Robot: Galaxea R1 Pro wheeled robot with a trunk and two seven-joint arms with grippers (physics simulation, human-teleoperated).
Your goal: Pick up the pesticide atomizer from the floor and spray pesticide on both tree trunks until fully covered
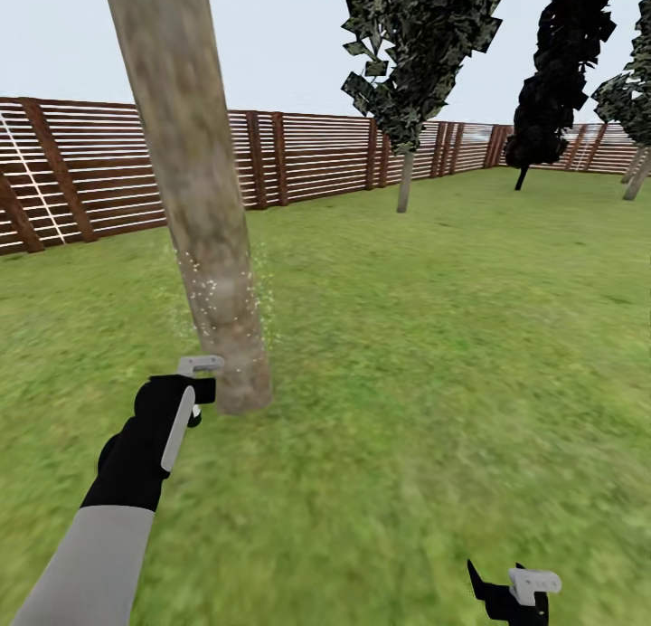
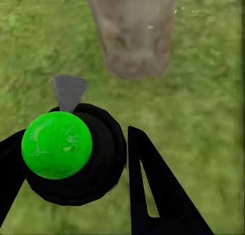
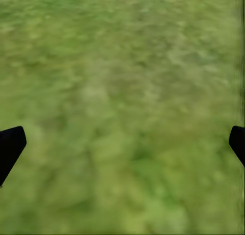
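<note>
Atomizer (image 2: 57,144) is gripped in left tool (image 1: 194,393), nozzle aimed at trunk (image 1: 194,201) base just ahead. Trunk axis runs upward, so sweep is judged vertical. Right tool (image 1: 515,592) is held open, empty, low right.

I count one thick tree trunk (image 1: 194,192) close in front of me. Further away on the lawn (image 1: 434,336) I count four more trees (image 1: 411,56), so five in all. There is one wooden fence (image 1: 307,160). I have two end effectors: my left end effector (image 1: 201,384) and my right end effector (image 1: 517,592). One atomizer (image 2: 64,151) has one green ball on it.
</note>
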